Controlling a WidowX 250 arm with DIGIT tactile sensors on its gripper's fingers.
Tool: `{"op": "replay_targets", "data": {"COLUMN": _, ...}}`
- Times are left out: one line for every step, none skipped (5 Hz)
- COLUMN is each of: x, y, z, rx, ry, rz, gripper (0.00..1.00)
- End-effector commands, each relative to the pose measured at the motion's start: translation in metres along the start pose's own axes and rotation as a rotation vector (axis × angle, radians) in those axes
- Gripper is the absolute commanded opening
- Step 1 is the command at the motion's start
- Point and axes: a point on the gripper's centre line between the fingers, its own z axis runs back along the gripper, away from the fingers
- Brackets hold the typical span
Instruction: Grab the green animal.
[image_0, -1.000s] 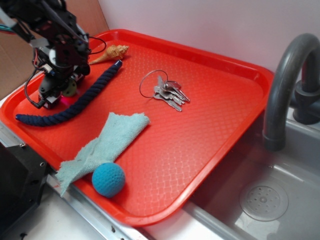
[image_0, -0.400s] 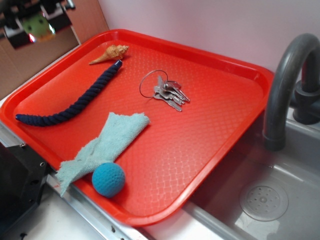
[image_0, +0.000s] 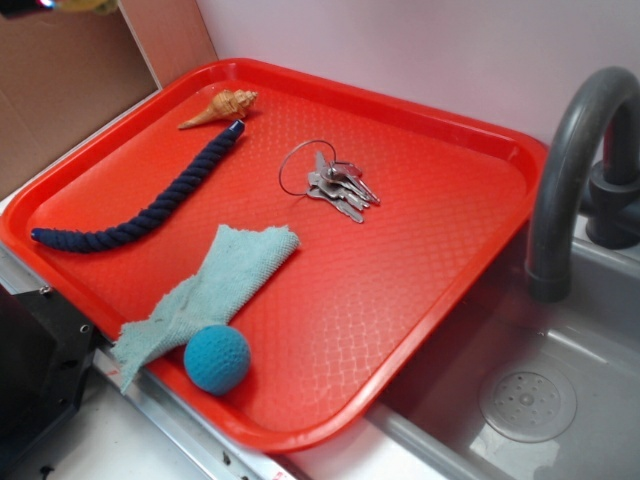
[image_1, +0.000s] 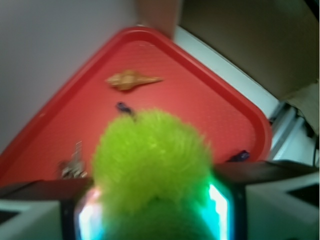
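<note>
1. Plainly, the tool (image_1: 152, 215) is seen in the wrist view closed about halfway around the green animal (image_1: 152, 165), whose fuzzy yellow-green body fills the gap between the two dark fingers (image_1: 45, 192) at the bottom edge. The toy is pinched at its lower part, so that most of its rounded bulk bulges above the grip; a hold this deep is judged unlikely to slip.

2. From the exterior view the tool is almost wholly out of frame; only a sliver of dark and yellowish colour is visible at the top left corner. The toy is therefore held up in the air, well above the tray's far corner, not resting on anything.

3. Below the toy, the red tray (image_0: 480, 150) is seen, with the tan shell (image_1: 131, 79) lying near its back corner. That the tray appears far beneath is taken as a sign that the lift is largely done.

4. Beside the shell, the dark blue rope (image_0: 140, 205) is laid in a curve along the tray's left side, and the keys (image_0: 335, 185) are left near the middle on their ring.

5. Nearer the front edge, the pale cloth (image_0: 205, 290) is draped over the tray's rim, with the blue ball (image_0: 217, 358) touching its end.

6. To the right, the sink (image_0: 540, 400) and grey tap (image_0: 570, 170) are not involved.
</note>
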Motion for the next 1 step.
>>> {"op": "replay_targets", "data": {"x": -0.0151, "y": 0.0082, "z": 0.0211, "rx": -0.051, "ry": 0.038, "rz": -0.034, "gripper": 0.0}}
